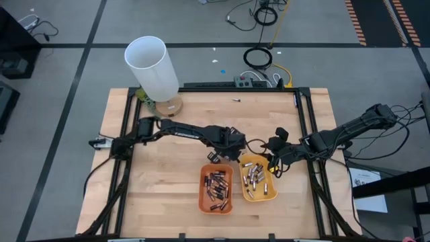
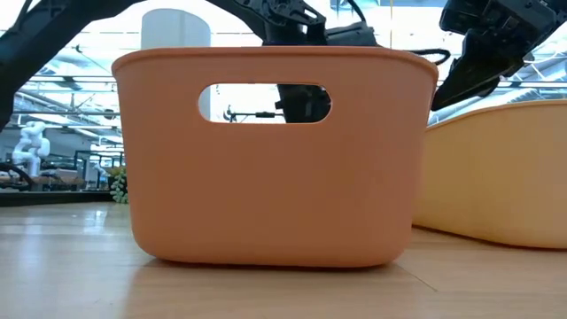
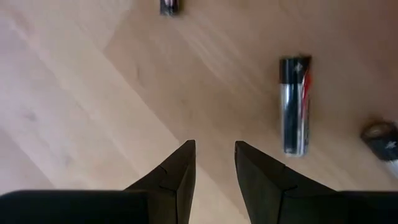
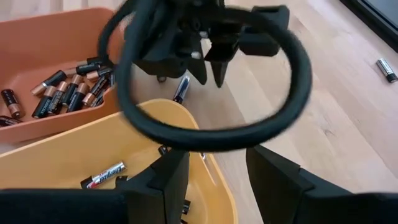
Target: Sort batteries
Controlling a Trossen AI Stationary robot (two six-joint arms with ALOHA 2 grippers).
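Observation:
My left gripper (image 3: 214, 144) points down over bare wood just behind the orange tray (image 1: 216, 189), open, with nothing between its fingers. A silver-and-black battery (image 3: 294, 106) lies flat on the table beside it, and two more batteries (image 3: 169, 6) (image 3: 380, 140) lie farther off. My right gripper (image 4: 217, 151) hangs open and empty above the yellow tray's (image 1: 259, 180) far rim. Dark, copper-ended batteries (image 4: 62, 87) lie in the orange tray. Silvery batteries (image 1: 254, 176) lie in the yellow tray.
A tall white tube (image 1: 152, 67) stands at the table's far left corner. One stray battery (image 4: 386, 70) lies on the wood toward the far edge. A power strip and cables (image 1: 259, 81) sit behind the table. Open wood lies to the left of the trays.

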